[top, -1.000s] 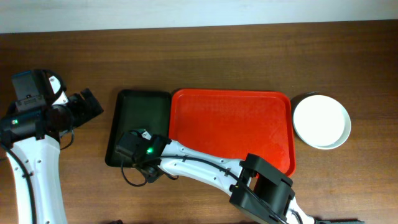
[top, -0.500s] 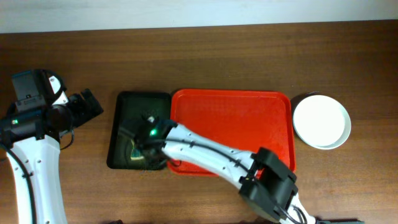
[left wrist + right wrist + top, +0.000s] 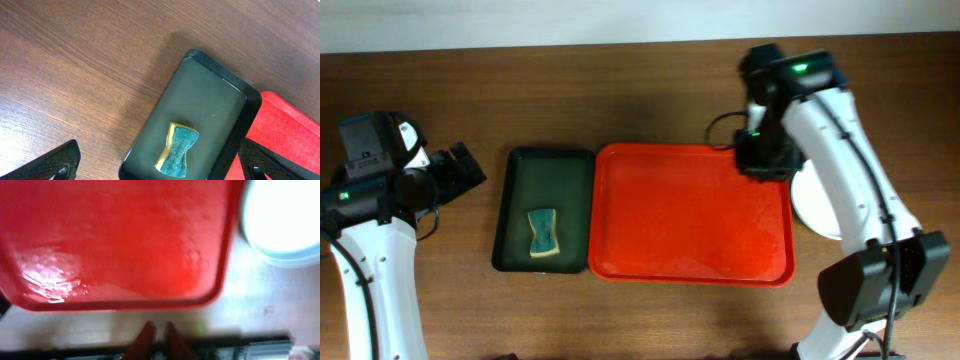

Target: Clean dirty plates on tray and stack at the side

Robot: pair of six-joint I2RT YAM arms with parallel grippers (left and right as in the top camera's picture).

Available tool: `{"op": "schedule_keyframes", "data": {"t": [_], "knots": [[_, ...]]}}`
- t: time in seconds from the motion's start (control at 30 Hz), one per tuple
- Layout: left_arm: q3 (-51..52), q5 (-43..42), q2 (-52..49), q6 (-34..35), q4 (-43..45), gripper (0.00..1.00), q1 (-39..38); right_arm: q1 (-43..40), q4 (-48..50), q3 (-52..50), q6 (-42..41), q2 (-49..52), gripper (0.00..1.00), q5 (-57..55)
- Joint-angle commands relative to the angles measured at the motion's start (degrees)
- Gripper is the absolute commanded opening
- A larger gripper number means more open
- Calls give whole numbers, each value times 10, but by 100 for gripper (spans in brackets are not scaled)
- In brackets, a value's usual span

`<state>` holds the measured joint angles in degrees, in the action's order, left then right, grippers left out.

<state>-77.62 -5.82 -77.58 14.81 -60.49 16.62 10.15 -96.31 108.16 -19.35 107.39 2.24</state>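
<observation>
Plates [image 3: 817, 216] sit stacked on the worktop [image 3: 650, 90], white one on top, just off the right edge of the red tray [image 3: 690, 215], partly under the right arm. Right gripper [image 3: 157, 330] has its fingers pressed together with nothing between them, over the tray's upper right corner. Left gripper [image 3: 468, 168] is spread wide, off to the left of the dark green tray [image 3: 210, 95]. A green-yellow sponge [image 3: 177, 150] lies in the green tray.

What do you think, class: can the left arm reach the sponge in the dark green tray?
Probably yes. The left end effector is open beside the dark green tray, the sponge lies uncovered in it, and the right end effector is far off.
</observation>
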Motion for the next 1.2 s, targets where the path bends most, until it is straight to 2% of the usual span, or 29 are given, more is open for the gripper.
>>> {"op": "schedule_keyframes", "data": {"t": [0.0,0.1,0.13,0.3,0.47,0.6,0.77,0.87,0.97,1.17], "knots": [[-5,-6,-3,6,0,99,2,-80,-8,-40,11,-10,4,-5],[-5,-6,-3,6,0,99,2,-140,13,-113,9,-10,4,4],[-5,-6,-3,6,0,99,2,-158,23,-167,9,-10,4,12],[-5,-6,-3,6,0,99,2,-166,49,-326,11,-37,4,77],[-5,-6,-3,6,0,99,2,-165,146,-526,-36,-272,4,77],[-5,-6,-3,6,0,99,2,-165,181,-598,-85,-370,4,77],[-5,-6,-3,6,0,99,2,-165,313,-710,-138,-375,4,100],[-5,-6,-3,6,0,99,2,-165,374,-752,-142,-375,4,90],[-5,-6,-3,6,0,99,2,-165,390,-760,-163,-369,4,46],[-5,-6,-3,6,0,99,2,-165,421,-760,-163,-314,4,59]]}}
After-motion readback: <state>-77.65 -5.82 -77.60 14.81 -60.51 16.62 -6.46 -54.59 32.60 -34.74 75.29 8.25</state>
